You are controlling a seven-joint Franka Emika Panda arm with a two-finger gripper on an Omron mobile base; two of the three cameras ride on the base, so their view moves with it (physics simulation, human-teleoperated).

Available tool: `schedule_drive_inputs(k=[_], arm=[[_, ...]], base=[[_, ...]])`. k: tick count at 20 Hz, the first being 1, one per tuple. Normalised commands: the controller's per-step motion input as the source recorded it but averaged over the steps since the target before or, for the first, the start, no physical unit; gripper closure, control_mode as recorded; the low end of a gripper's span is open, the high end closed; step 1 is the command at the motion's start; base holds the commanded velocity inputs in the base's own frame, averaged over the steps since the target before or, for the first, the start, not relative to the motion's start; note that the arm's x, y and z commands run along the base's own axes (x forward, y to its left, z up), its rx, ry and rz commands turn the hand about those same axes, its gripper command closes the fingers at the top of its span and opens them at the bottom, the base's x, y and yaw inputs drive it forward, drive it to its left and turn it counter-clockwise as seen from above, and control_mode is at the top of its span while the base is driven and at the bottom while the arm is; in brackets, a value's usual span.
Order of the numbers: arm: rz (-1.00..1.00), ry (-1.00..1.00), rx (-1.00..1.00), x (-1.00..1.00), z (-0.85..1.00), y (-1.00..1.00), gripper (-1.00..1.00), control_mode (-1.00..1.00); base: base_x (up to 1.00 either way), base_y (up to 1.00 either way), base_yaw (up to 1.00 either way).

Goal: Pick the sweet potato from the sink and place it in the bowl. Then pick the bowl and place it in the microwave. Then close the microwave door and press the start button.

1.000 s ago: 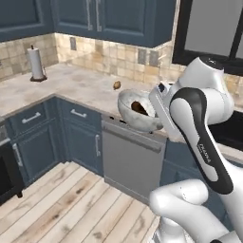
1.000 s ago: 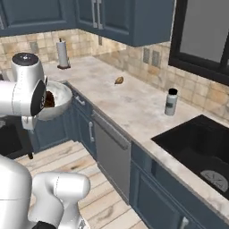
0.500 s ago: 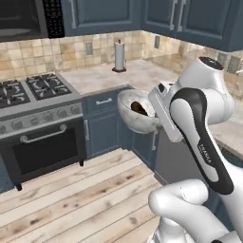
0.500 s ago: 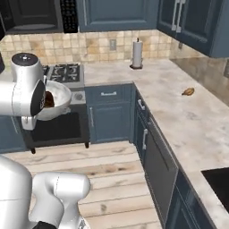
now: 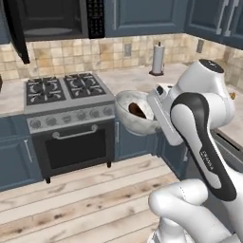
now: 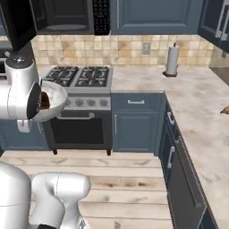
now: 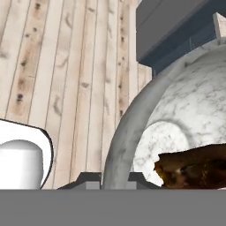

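Carrying the loaded bowl to the microwave

Fingers (image 7: 115,178) clamp the rim of the bowl (image 5: 129,118), sweet potato (image 5: 137,110) inside, held before the stove (image 5: 66,90). Keep the bowl level; raise toward the microwave (image 5: 52,19) opening.

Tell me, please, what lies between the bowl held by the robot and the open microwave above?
In the left base view, only open air lies between the bowl and the microwave, with the tiled wall behind.
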Motion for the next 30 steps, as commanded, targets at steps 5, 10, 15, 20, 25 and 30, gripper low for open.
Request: schedule_drive_inputs(k=[5, 10, 15, 20, 25, 30], arm=[[0.0, 0.0, 0.0, 0.0, 0.0, 0.0, 1.0, 1.0], [0.0, 0.0, 0.0, 0.0, 0.0, 0.0, 1.0, 1.0], [0.0, 0.0, 0.0, 0.0, 0.0, 0.0, 1.0, 1.0], [0.0, 0.0, 0.0, 0.0, 0.0, 0.0, 1.0, 1.0], [0.0, 0.0, 0.0, 0.0, 0.0, 0.0, 1.0, 1.0], [0.0, 0.0, 0.0, 0.0, 0.0, 0.0, 1.0, 1.0]], base=[[1.0, 0.0, 0.03], [1.0, 0.0, 0.01], [0.87, 0.0, 0.08], [0.8, 0.0, 0.1], [0.65, 0.01, 0.07], [0.43, 0.15, 0.01]])
